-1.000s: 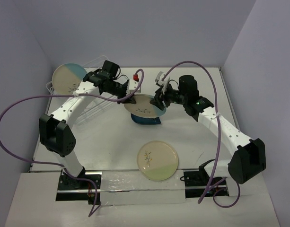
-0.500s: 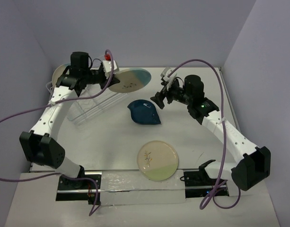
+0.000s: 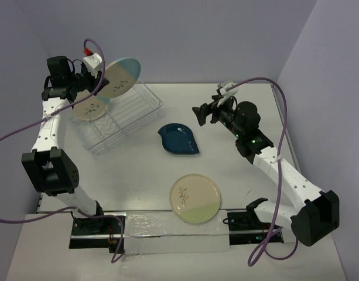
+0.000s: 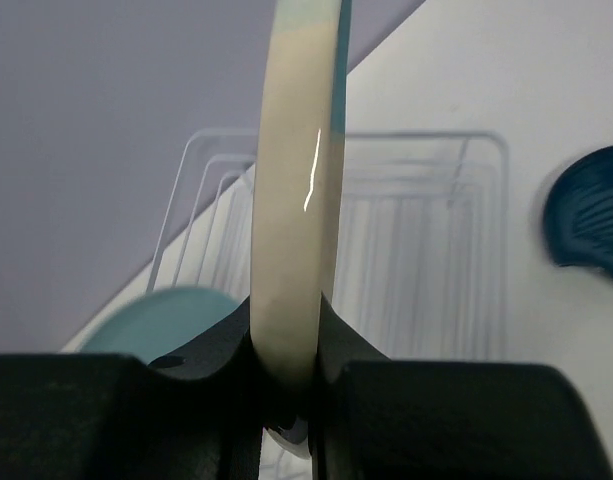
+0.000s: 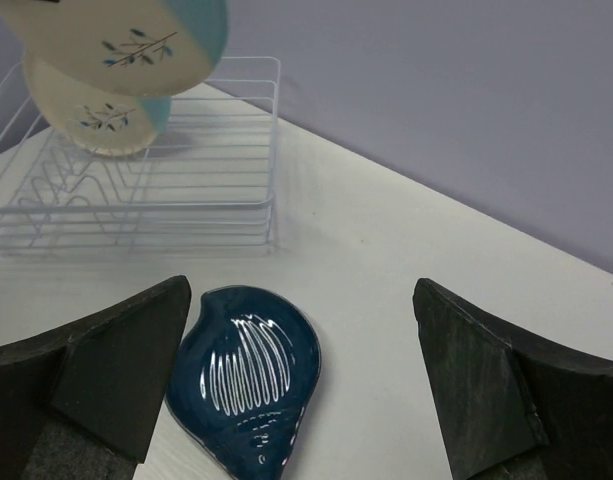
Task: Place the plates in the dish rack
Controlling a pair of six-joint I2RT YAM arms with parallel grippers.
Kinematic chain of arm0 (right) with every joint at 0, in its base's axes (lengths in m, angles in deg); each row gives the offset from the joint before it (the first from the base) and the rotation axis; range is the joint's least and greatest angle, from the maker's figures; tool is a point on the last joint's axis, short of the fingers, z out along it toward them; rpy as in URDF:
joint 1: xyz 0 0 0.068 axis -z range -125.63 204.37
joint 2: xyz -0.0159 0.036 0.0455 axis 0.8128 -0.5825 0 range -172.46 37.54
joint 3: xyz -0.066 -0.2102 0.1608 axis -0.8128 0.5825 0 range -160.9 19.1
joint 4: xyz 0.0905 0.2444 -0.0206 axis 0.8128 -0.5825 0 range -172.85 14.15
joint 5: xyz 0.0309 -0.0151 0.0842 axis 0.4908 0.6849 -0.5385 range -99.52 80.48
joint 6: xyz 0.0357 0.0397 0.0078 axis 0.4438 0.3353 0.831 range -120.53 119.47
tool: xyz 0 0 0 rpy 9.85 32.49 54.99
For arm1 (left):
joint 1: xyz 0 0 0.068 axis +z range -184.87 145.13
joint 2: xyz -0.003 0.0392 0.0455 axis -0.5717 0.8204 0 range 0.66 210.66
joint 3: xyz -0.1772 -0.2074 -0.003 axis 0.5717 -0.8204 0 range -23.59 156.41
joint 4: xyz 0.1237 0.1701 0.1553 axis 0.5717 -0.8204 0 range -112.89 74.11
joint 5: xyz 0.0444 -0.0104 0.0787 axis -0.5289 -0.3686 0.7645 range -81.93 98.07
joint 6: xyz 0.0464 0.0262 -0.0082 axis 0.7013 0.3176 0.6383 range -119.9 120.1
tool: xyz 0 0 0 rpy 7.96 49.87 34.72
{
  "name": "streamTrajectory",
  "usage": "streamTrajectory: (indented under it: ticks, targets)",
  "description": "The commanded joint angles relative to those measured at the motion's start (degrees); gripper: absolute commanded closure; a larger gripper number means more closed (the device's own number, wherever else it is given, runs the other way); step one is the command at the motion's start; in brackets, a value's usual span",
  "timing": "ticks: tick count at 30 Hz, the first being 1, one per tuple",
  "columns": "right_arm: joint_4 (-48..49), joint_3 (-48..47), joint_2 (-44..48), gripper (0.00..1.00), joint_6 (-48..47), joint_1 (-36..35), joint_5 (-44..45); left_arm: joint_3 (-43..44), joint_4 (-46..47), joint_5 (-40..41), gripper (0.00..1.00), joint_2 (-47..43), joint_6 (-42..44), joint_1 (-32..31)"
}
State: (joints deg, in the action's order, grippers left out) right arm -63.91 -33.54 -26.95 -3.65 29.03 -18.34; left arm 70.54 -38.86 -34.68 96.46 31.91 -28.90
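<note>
Left gripper (image 4: 291,350) is clamped on the rim of a beige plate (image 4: 296,200), one finger on each face, and holds it in the air over the far-left part of the rack (image 3: 129,114). In the wrist view the plate shows edge-on and runs straight out from the jaws. Its blue section lies at the end away from the fingers. From above, its face tilts up toward the camera and the blue section points right. Being round, it has no long axis; what matters is its plane, which should come upright and parallel to the racked plate (image 3: 88,108). That one leans on edge at the rack's left end, just below the held one.

Right gripper (image 3: 201,114) hangs with its jaws wide apart and nothing between them, in the air near the teal plate (image 3: 179,139). This leaf-shaped dish lies flat on the table (image 3: 138,170), face up, between the rack and the right arm. Its long axis runs diagonally, with a narrow end away from the rack. The cream plate (image 3: 195,199) lies flat near the arm bases, well apart from the rack, green section to the lower right.

All four look like glazed ceramic: stiff, fairly heavy, slick and liable to chip. A pinch across the rim is probably the only hold available, and a flat plate will likely need one edge lifted first. The teal one looks best taken at a narrow end, so the weight hangs in line with the jaws.
</note>
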Motion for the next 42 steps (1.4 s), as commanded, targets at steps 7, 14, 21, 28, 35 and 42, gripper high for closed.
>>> streamTrajectory:
  ticks: [7,14,21,28,35,42]
  targets:
    - [0.57,-4.54,-7.64,0.00,2.60,1.04,4.03,3.75,2.80,-2.27,1.00,2.07,7.40,10.57]
    - [-0.08,-5.04,-8.59,0.00,2.25,1.26,4.31,6.83,-15.98,-4.92,1.00,4.02,27.42,12.75]
    - [-0.55,-4.78,-7.96,0.00,1.80,1.73,4.51,7.20,-22.55,-4.32,1.00,5.38,34.05,13.39]
    - [-0.90,-5.57,-9.05,0.00,2.33,1.88,4.16,10.73,-28.12,-4.36,1.00,8.62,38.47,13.63]
    - [-1.72,-6.84,-10.12,0.00,2.68,1.96,3.85,9.80,-26.94,-3.10,1.00,11.06,38.45,13.63]
    - [-2.72,-8.02,-11.56,0.00,3.17,1.88,3.57,8.15,-25.00,-0.82,0.96,12.88,37.36,13.63]
